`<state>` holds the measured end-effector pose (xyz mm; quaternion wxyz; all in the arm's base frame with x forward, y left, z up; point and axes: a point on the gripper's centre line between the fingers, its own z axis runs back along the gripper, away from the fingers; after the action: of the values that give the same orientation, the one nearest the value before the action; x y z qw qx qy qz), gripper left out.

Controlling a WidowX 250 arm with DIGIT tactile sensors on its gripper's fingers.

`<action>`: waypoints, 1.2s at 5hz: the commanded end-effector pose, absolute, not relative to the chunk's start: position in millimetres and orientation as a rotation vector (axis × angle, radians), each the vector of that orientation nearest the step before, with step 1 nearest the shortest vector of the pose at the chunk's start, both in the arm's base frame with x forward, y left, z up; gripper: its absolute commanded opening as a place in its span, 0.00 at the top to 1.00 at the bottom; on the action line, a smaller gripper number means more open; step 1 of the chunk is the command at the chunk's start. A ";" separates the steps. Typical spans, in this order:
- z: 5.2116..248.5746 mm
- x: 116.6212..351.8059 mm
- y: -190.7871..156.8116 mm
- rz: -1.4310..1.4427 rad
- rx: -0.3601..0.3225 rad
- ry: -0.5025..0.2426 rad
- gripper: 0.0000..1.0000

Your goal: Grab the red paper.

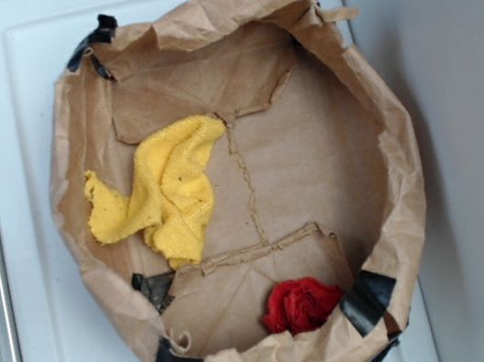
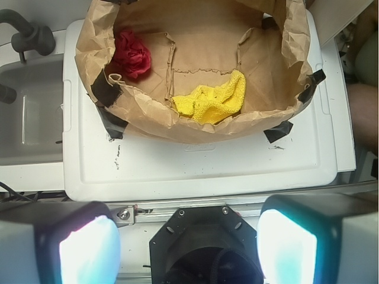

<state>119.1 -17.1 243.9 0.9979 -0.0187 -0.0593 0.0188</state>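
red paper in brown bag, yellow cloth beside

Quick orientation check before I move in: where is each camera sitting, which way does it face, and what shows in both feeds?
Exterior: overhead, looking straight down into the brown paper bag on the white lid; the gripper is out of frame.
Wrist: on the arm, set back from the bag and looking down at it; the gripper, open, fills the bottom edge, its pads glowing.
Shared: bag, red paper, yellow cloth, black tape; the layout looks turned between views.
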 end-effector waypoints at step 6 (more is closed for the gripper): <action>239.0 130.1 -29.7 0.210 -0.007 -0.066 0.00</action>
<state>127.9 -28.7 231.0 0.9941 -0.0016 -0.0181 0.1073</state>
